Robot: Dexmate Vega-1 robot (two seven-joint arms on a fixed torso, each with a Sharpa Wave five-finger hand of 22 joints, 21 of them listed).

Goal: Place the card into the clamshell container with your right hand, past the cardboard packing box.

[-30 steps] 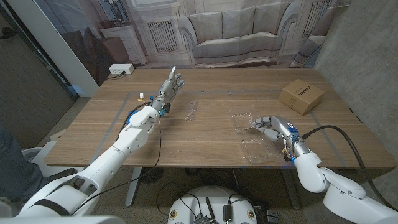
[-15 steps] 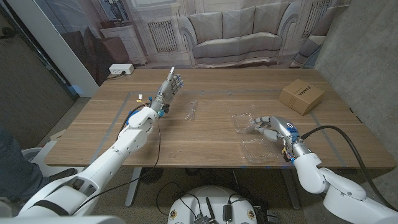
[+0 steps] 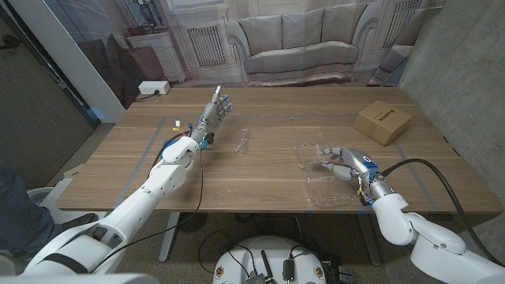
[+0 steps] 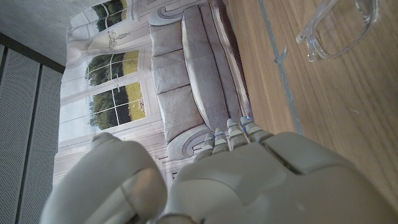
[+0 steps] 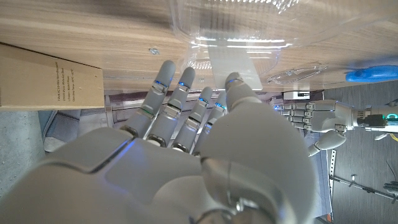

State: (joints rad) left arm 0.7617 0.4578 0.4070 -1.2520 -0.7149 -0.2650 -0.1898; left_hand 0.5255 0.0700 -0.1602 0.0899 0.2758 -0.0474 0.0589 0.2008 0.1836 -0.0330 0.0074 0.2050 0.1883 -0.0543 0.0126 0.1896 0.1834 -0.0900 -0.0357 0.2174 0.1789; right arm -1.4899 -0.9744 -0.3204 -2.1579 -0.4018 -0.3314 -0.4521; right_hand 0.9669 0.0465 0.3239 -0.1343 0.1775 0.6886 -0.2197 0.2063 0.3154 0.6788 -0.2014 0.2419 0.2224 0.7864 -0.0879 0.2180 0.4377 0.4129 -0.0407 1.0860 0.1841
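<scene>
The clear clamshell container (image 3: 310, 148) lies open on the table's right half. In the right wrist view a pale card (image 5: 231, 64) lies inside the clamshell container (image 5: 249, 25). My right hand (image 3: 347, 163) hovers at the container's near right side, fingers spread toward it. The tip of my thumb (image 5: 234, 82) sits at the card's near end, and nothing is pinched in my right hand (image 5: 186, 143). The cardboard packing box (image 3: 383, 122) stands beyond and to the right of that hand. My left hand (image 3: 215, 110) is raised over the table's left middle, fingers apart and holding nothing.
Clear safety glasses (image 3: 245, 140) lie mid-table, between the two hands, also seen as glasses (image 4: 336, 28). A small item (image 3: 178, 122) lies left of the left wrist. The box (image 5: 50, 78) is close to my right fingers. A person's leg (image 3: 12, 205) is at the far left.
My right hand's fingers, pinched together over the container a second ago, have spread apart. The left arm has stayed put.
</scene>
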